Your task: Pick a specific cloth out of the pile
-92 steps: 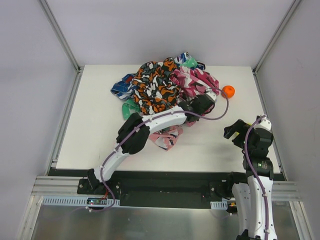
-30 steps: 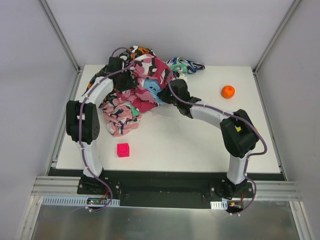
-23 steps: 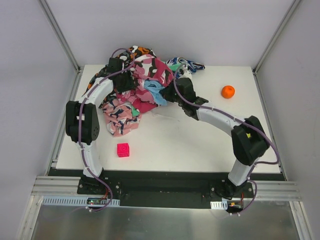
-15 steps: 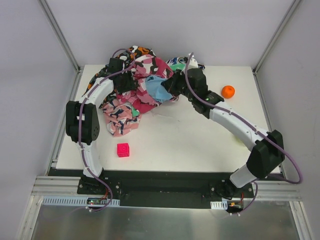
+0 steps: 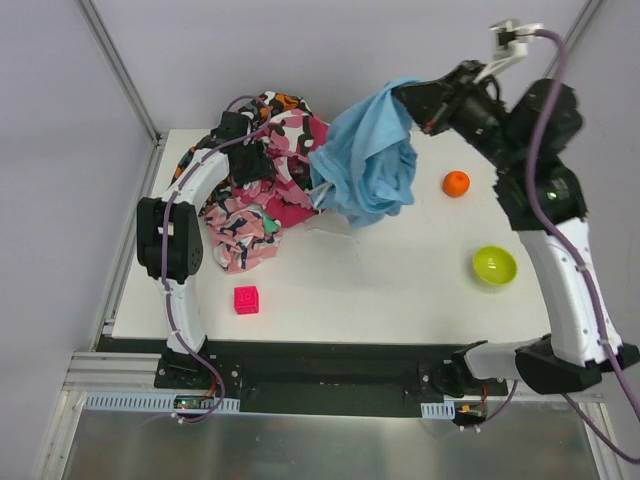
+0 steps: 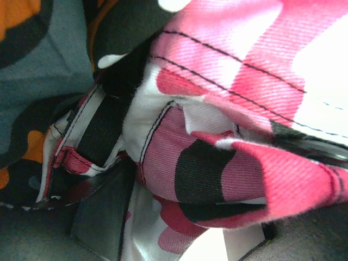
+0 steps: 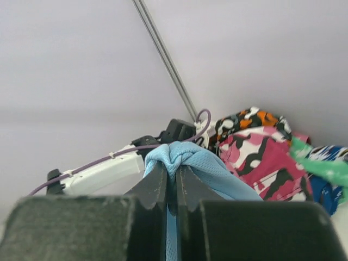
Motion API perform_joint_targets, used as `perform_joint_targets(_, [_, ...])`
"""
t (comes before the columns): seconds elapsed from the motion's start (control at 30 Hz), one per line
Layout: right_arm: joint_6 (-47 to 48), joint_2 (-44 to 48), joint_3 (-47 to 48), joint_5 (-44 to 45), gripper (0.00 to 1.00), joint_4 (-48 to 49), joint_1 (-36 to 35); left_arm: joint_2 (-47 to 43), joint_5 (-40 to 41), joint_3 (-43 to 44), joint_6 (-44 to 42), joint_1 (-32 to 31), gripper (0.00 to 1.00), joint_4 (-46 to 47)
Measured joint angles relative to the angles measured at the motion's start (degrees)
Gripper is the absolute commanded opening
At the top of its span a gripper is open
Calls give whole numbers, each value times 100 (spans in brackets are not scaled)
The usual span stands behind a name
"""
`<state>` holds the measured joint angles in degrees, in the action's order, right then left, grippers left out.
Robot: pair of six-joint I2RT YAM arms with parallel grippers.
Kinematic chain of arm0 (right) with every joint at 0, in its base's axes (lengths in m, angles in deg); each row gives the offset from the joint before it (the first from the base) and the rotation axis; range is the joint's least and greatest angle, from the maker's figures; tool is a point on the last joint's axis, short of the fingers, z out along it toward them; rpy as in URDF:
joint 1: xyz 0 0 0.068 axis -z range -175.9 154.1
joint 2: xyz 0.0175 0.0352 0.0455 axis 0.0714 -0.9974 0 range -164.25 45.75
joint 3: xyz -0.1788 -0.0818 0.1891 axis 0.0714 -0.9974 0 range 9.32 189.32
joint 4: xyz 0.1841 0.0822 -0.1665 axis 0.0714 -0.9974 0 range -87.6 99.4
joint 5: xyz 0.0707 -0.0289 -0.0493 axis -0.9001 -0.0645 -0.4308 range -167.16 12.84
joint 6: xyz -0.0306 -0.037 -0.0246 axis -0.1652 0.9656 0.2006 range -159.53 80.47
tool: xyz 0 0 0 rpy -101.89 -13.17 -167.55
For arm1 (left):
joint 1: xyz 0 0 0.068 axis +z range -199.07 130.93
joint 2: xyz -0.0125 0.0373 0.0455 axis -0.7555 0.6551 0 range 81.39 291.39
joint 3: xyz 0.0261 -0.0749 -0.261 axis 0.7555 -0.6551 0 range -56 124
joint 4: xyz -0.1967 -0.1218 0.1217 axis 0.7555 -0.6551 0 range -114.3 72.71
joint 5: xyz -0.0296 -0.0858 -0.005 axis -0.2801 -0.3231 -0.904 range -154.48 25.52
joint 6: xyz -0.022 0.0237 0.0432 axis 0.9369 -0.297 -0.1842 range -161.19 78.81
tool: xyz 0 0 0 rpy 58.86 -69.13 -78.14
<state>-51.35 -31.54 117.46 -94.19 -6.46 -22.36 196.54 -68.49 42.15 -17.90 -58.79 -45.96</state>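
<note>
Cloth (image 5: pixel 365 165), light blue: gripped at a bunched edge by the right jaws, which are closed tight on it, and held high above the counter (image 5: pixel 400 290). Its lower folds are seen against the right side of the pile (image 5: pixel 250 215).
Left jaws: buried in the pile's pink camouflage fabric; their opening cannot be told.
Bowl (image 5: pixel 494 266), green: set on the counter near an orange ball (image 5: pixel 456 183).
Pink cube (image 5: pixel 246 299): set apart, toward the near edge.
</note>
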Motion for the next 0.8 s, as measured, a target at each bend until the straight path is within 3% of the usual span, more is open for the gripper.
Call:
perform_joint_targets(0.2, [162,855,208,-216,1,-315,603,94,7,234,2,2,60,-271])
perform_joint_targets(0.4, [374,1443,-376,-256,1,-651,769,-20,-22,142,0,2,68,-306])
perform_joint_targets(0.47, [409,1554,-682,-264,1,-748,800,-205,-66,-22,4,2,71,-326])
perform_joint_targets(0.6, [457,1602,-1174,-326,1,-1025,824,-739,-175,-365,11,-17,89,-437])
perform_joint_targets(0.63, [461,1602,-1292,-343,1,-1102,828,-896,-175,-437,13,-46,99,-481])
perform_joint_targets(0.8, [457,1674,-1731,-402,1,-1316,835,-1790,-142,-752,15,-197,99,-603])
